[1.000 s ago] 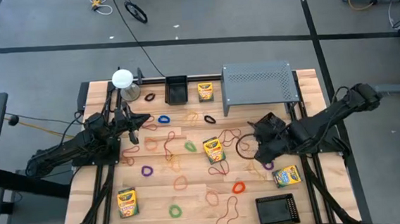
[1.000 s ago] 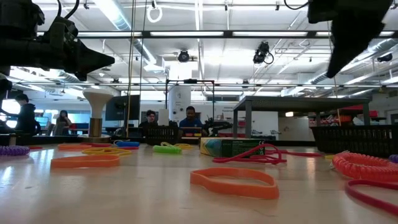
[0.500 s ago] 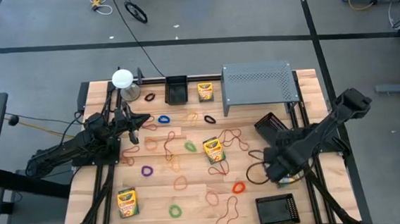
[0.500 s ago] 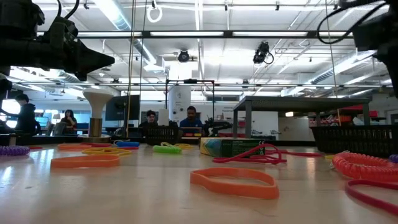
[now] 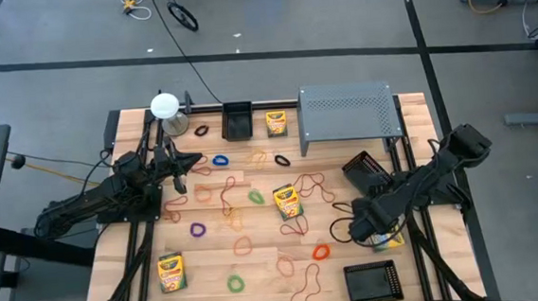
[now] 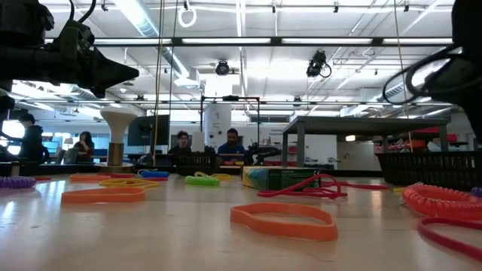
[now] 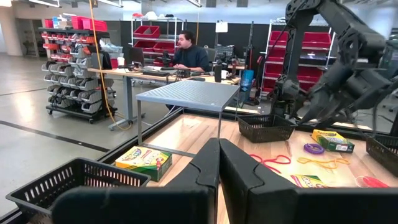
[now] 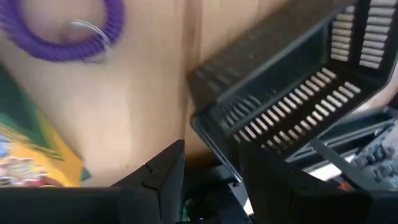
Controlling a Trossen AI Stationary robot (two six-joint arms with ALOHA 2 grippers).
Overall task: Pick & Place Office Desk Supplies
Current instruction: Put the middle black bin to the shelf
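A: From above, where is the right gripper [image 5: 362, 229]?
B: Low over the table's [image 5: 258, 265] right side, just beside a crayon box [image 5: 387, 240] it partly covers. A black basket [image 5: 372, 281] lies near it toward the table's front edge, another basket [image 5: 365, 170] farther back by the grey rack [image 5: 346, 110]. Whether anything is pinched cannot be told from here.

A: And the left gripper [image 5: 194, 159]?
B: Pointed over the left half, with a blue band [image 5: 219, 160] just ahead of its tip and red bands [image 5: 201, 190] near it. Other boxes lie mid-table [image 5: 288, 201], at the back [image 5: 277, 123] and front left [image 5: 170, 270].

A: Low view?
B: An orange band [image 6: 283, 219] lies nearest, a box on its side [image 6: 280, 178] behind it, and the left arm [image 6: 53, 53] hangs above the bands at the left.

A: Left wrist?
B: The fingers [image 7: 205, 174] are pressed together, holding nothing. A box [image 7: 143, 158] lies beyond them beside a basket [image 7: 59, 180]. Its printing is too small to read.

A: Right wrist?
B: The fingers [image 8: 165, 168] stand apart with the basket's edge and a dark rail between them. A purple coil band [image 8: 65, 31] lies ahead, a box [image 8: 31, 155] off to one side, a basket [image 8: 292, 106] to the other. None is touched. The box's lettering is blurred.
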